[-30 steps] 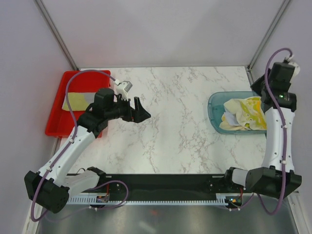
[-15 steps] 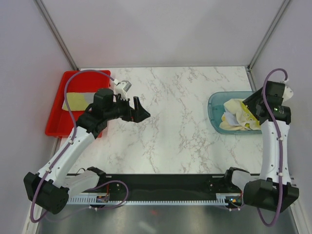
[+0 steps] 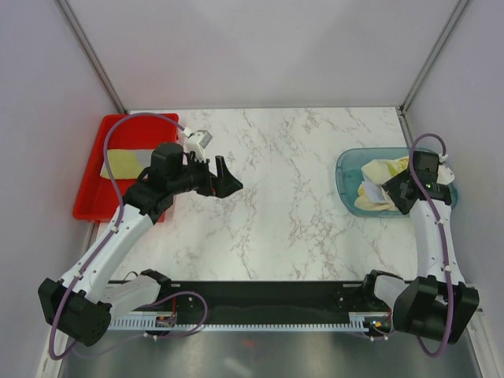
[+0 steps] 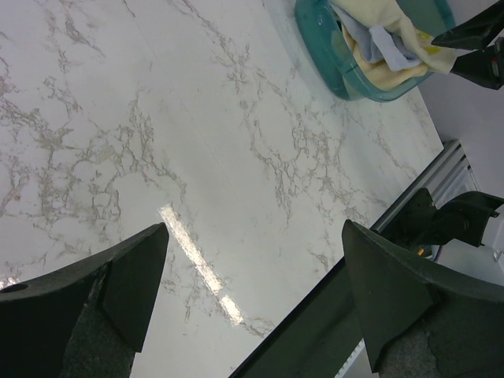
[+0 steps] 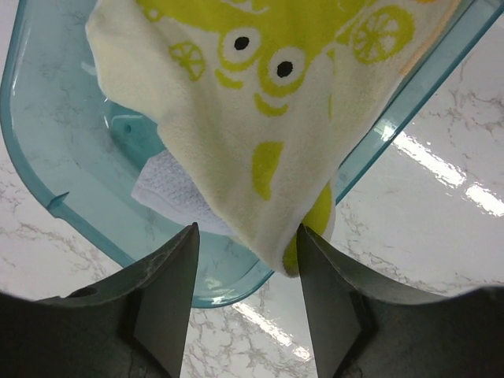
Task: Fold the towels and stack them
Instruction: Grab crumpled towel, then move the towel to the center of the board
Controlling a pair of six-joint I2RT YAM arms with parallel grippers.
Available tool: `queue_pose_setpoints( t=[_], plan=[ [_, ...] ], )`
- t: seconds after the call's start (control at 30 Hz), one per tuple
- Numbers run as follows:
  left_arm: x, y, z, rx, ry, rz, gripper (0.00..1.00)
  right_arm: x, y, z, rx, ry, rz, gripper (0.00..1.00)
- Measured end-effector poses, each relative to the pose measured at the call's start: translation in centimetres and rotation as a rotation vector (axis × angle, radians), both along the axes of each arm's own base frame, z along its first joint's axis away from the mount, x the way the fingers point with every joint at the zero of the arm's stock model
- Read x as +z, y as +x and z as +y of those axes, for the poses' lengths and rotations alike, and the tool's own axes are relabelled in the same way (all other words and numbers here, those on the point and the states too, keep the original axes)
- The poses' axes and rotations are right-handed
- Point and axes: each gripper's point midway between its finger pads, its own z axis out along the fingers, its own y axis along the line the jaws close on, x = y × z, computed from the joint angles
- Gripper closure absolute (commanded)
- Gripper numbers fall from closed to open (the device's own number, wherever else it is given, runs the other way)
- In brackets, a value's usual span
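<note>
Marble table [image 3: 299,213]: red tray [image 3: 88,203], bin [image 3: 347,170], towels [image 3: 379,172]

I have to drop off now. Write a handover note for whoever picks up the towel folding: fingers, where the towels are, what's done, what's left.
Left gripper: fingers open, empty, above the marble table.
Right gripper: fingers open, straddling the hanging corner of the printed cream towel, not closed on it.
Towels: the printed cream towel is draped over the rim of the teal bin. A white-grey towel lies beneath it in the bin. A yellow towel lies flat in the red tray.
Done: apparently only the tray towel.
Left: pull out, fold and stack the bin's towels.
</note>
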Motion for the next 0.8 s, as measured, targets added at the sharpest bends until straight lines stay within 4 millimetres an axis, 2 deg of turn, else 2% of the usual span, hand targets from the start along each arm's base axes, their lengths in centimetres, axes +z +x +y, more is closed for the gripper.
queue_pose_setpoints(
  t=[0.07, 0.13, 0.17, 0.27, 0.33, 0.37, 0.43, 0.5, 0.57, 0.63, 0.7, 0.77, 0.8],
  plan=[
    [0.0, 0.0, 0.0, 0.0, 0.0, 0.0, 0.01, -0.5, -0.1, -0.3, -0.01, -0.014, 0.008, 0.46],
    [0.0, 0.0, 0.0, 0.0, 0.0, 0.0, 0.01, -0.8, -0.2, -0.6, -0.009, -0.033, 0.012, 0.87],
    [0.0, 0.0, 0.0, 0.0, 0.0, 0.0, 0.01, -1.0, -0.1, -0.8, -0.005, -0.042, 0.012, 1.0],
    [0.0, 0.0, 0.0, 0.0, 0.0, 0.0, 0.0, -0.6, 0.4, -1.1, 0.01, -0.065, 0.003, 1.0],
    [0.0, 0.0, 0.0, 0.001, 0.0, -0.002, 0.0, 1.2, 1.3, -1.1, 0.046, -0.083, -0.032, 1.0],
    [0.1, 0.0, 0.1, 0.004, 0.0, -0.003, 0.0, 3.1, 2.1, -1.0, 0.075, -0.089, -0.071, 1.0],
    [0.2, 0.2, 0.3, 0.024, 0.002, -0.009, 0.0, 8.5, 4.5, -0.6, 0.135, -0.102, -0.198, 1.0],
    [0.7, 0.0, 0.4, 0.034, -0.008, -0.017, 0.0, 16.6, 7.6, 0.8, 0.23, -0.096, -0.407, 1.0],
    [1.2, -0.1, 0.4, 0.036, -0.021, -0.022, 0.02, 24.5, 9.6, 3.5, 0.352, -0.088, -0.626, 1.0],
    [1.9, -0.1, 0.3, 0.038, -0.033, -0.027, 0.03, 29.9, 9.9, 8.4, 0.509, -0.05, -0.79, 1.0],
    [2.6, 0.0, 0.3, 0.041, -0.042, -0.035, 0.03, 32.2, 9.1, 13.8, 0.665, 0.02, -0.866, 1.0],
    [3.4, 0.0, 0.3, 0.046, -0.051, -0.05, 0.04, 32.3, 7.9, 18.4, 0.804, 0.117, -0.883, 1.0],
    [3.6, 0.1, 0.4, 0.054, -0.052, -0.058, 0.04, 31.8, 7.5, 19.4, 0.833, 0.147, -0.877, 1.0]
  ],
)
